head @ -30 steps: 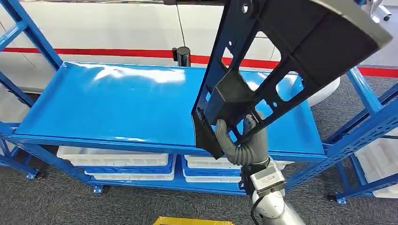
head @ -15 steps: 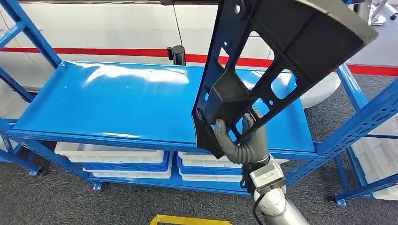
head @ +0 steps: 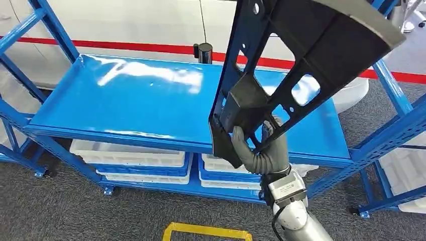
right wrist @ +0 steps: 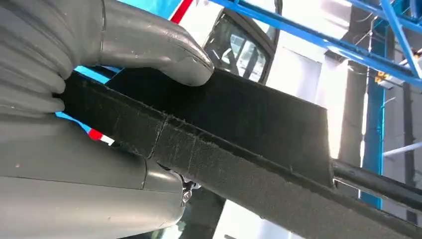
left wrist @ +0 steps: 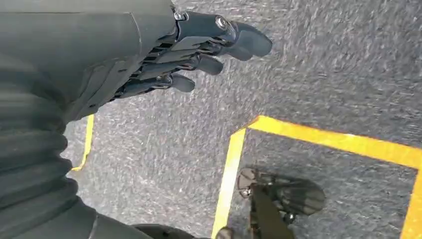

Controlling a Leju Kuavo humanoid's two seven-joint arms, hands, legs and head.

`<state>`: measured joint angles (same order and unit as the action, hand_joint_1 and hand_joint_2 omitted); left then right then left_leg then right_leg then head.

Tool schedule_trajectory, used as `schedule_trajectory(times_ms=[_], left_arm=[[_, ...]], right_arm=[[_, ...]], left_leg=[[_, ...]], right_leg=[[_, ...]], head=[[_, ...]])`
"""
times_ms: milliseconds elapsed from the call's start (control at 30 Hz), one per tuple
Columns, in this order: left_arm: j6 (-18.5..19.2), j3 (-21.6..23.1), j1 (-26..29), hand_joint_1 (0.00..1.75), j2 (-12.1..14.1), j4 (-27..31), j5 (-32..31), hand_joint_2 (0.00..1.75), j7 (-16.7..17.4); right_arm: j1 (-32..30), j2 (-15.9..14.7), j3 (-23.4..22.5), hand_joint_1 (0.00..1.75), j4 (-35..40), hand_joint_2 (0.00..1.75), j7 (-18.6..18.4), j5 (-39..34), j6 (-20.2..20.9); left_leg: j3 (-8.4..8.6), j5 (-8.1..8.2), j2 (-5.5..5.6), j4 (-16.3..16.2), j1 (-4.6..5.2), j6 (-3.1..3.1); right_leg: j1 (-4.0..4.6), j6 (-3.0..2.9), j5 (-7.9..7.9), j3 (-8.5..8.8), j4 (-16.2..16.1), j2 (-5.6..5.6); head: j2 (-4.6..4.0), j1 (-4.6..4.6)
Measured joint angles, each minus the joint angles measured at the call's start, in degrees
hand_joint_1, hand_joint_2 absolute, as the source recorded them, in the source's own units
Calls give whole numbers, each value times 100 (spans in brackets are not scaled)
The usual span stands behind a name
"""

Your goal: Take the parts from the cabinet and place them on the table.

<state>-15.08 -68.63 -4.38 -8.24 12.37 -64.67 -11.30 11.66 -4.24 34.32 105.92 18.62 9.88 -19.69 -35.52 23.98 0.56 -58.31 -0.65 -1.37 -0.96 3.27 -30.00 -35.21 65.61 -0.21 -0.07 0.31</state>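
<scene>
The large black moulded plastic part [head: 301, 60], a flat panel with cut-out openings and a grey felt-like edge, fills the upper right of my head view, tilted and raised in front of the blue metal shelf rack [head: 125, 105]. I see my right hand [head: 261, 150] gripping it at its lower end, low and right of centre, fingers wrapped through one of the openings. In my right wrist view the thick grey thumb [right wrist: 159, 50] presses on the part's dark fibrous face [right wrist: 239, 129]. Behind it lies the glossy blue shelf surface, and white plastic bins [head: 130, 160] sit on the tier below. My left hand [left wrist: 189, 55] hangs over grey carpet [left wrist: 323, 79] with yellow floor tape [left wrist: 328, 139], holding nothing, its dark fingers loosely bent and close together.
</scene>
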Motion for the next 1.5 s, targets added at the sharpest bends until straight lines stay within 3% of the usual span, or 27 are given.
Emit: schedule_trajectory(times_ms=[33, 67, 200, 233, 300, 367, 400, 467, 533, 567, 600, 700, 733, 800, 900, 933, 967, 1033, 1100, 1167, 1233, 1267, 1300, 1367, 1400, 1433, 1500], left_arm=[[0, 0, -3, 0, -2, 0, 0, 175, 0], [-2, 0, -4, 0, -4, 0, -2, 175, 0], [-24, 0, 1, 0, -4, 0, -7, 175, 0], [-31, -4, 9, 0, 0, 0, -7, 175, 2], [-48, -4, 8, 0, -2, 0, -7, 175, 11], [-59, -9, 9, 0, -4, -2, -4, 175, 28], [-61, -9, 9, 0, -9, -2, -4, 175, 35], [-70, -9, 9, 0, -7, -2, -4, 175, 37], [-74, -9, 6, 0, -2, -2, -4, 175, 37], [-72, -9, 2, 0, -22, -9, -4, 175, 37], [-72, -11, -3, 0, -26, -9, -4, 175, 37], [-74, -11, -1, 0, -20, -9, -4, 175, 37], [-74, -13, 2, 0, -20, -9, -4, 175, 39], [-79, -15, -4, 0, -15, -7, -4, 175, 39], [-77, -18, -4, 0, -15, -9, -4, 175, 39], [-77, -17, -4, 0, -15, -9, -4, 175, 39], [-77, -20, -4, 0, -15, -9, -4, 175, 39], [-77, -22, -4, 0, -17, -9, -4, 175, 37], [-77, -28, -6, 0, -33, -9, -4, 175, 37], [-74, -39, -6, 0, -28, -9, -4, 175, 37], [-72, -44, 8, 0, -33, -9, -11, 175, 35], [-72, -44, 5, 0, -33, -9, -11, 175, 35], [-68, -48, 5, 0, -35, -9, -26, 175, 33], [-64, -50, 7, 0, -35, -9, -61, 175, 33], [-63, -50, 7, 0, -35, -9, -66, 175, 33], [-63, -50, 6, 0, -35, -9, -68, 175, 33], [-63, -52, 3, 0, -29, -9, -70, 175, 33]], right_arm=[[3, 0, 0, 175, 0, 175, 0, 4, -9], [3, 2, 0, 175, 0, 175, 0, 4, -24], [-25, 7, -4, 175, 0, 175, -7, -9, -85], [-26, 11, -4, 175, 0, 175, -18, -13, -94], [-41, 37, -15, 175, -2, 175, -70, -37, -149], [-71, 57, -48, 175, -20, 175, -120, -44, -205], [-79, 70, -48, 175, -33, 175, -131, -44, -218], [-108, 92, -52, 175, -46, 175, -138, -44, -256], [-111, 122, -59, 175, -50, 175, -138, -42, -273], [-109, 138, -68, 175, -50, 175, -138, -42, -275], [-107, 149, -81, 175, -50, 175, -140, -42, -282], [-131, 164, -83, 175, -50, 175, -142, -39, -286], [-131, 162, -87, 175, -50, 175, -142, -39, -288], [-130, 164, -101, 175, -50, 175, -142, -37, -291], [-137, 162, -105, 175, -55, 175, -142, -37, -291], [-140, 160, -105, 175, -57, 175, -142, -39, -291], [-140, 160, -105, 175, -57, 175, -142, -39, -291], [-136, 162, -105, 175, -57, 175, -142, -37, -291], [-126, 166, -105, 175, -55, 175, -142, -33, -291], [-133, 164, -114, 175, -52, 175, -118, -13, -295], [-133, 162, -114, 175, -52, 175, -19, -18, -273], [-125, 162, -114, 175, -52, 175, -19, -18, -273], [-131, 166, -107, 175, -39, 175, 156, -33, -267], [-140, 168, -107, 175, 4, 175, 243, -46, -247], [-142, 168, -107, 175, 20, 175, 265, -46, -234], [-148, 168, -107, 175, 20, 175, 282, -46, -223], [-169, 164, -105, 175, 28, 175, 299, -44, -214]], left_leg=[[-4, -22, 8, 0, 0, 23], [-19, -37, 14, -10, 34, 53], [-31, -129, 9, 21, 18, 196], [-81, -78, 8, -43, -16, 213], [-279, 428, -16, -587, -12, 262], [-585, 919, -18, -1520, -20, 320], [-628, 985, -20, -1738, -29, 342], [-347, 792, -35, -1426, -75, 371], [314, 383, -42, -390, -125, 409], [438, 470, -22, -136, -122, 439], [381, 410, 18, -119, -93, 347], [287, 325, 22, -136, -24, 202], [253, 261, 11, -89, -56, 106], [146, 182, 4, -90, -41, -10], [-40, 57, 1, -94, -7, -42], [-94, 15, -1, -94, 0, -38], [-149, -33, 0, -94, 3, -32], [-231, -114, 7, -94, 4, -4], [-286, -194, 25, -97, 28, 61], [-263, -281, 20, -70, 5, 139], [-268, -362, 26, -2, 5, 229], [-341, -236, 18, -87, -25, 242], [-395, 36, -12, -261, -15, 252], [-619, 713, -12, -1108, -26, 290], [-714, 880, -13, -1539, -30, 317], [-706, 877, -13, -1753, -45, 338], [-331, 604, -32, -1418, -80, 363]], right_leg=[[5, 5, 157, 384, -620, 5], [42, -28, 159, 480, -858, 15], [73, -161, 270, 425, -841, 12], [-54, -218, 338, 465, -891, -5], [-30, -295, 399, 400, -887, -30], [-22, -291, 434, 342, -882, -55], [-22, -289, 453, 316, -876, -61], [-35, -251, 478, 288, -863, -63], [-73, -231, 481, 257, -790, -63], [-33, -197, 475, 209, -743, -64], [-6, -156, 483, 154, -685, -65], [-21, 7, 595, 112, -767, -64], [-50, 26, 566, 59, -733, -63], [-52, -45, 165, -194, -257, -33], [-39, -80, -406, -646, 1027, -3], [-34, -46, -417, -614, 1092, -2], [-27, 2, -322, -412, 851, -2], [-5, 60, -35, 236, -108, -1], [55, -36, -35, 781, -865, 6], [76, -76, 37, 642, -843, 24], [59, -176, 121, 611, -882, 21], [-25, -215, 192, 629, -911, 0], [-12, -263, 237, 577, -912, 3], [-5, -324, 329, 473, -904, -10], [1, -320, 370, 416, -899, -13], [2, -308, 410, 366, -895, -16], [-6, -276, 460, 285, -877, -16]], head=[[0, 0], [-2, -2], [0, -7], [0, -11], [0, -42], [0, -44], [0, -44], [0, -44], [-2, -44], [0, -48], [0, -66], [0, -48], [0, -50], [-2, -11], [0, 9], [0, 4], [-2, 7], [0, 9], [0, 2], [0, 33], [0, 28], [0, 28], [0, 9], [0, -4], [0, -7], [0, -5], [0, -9]])
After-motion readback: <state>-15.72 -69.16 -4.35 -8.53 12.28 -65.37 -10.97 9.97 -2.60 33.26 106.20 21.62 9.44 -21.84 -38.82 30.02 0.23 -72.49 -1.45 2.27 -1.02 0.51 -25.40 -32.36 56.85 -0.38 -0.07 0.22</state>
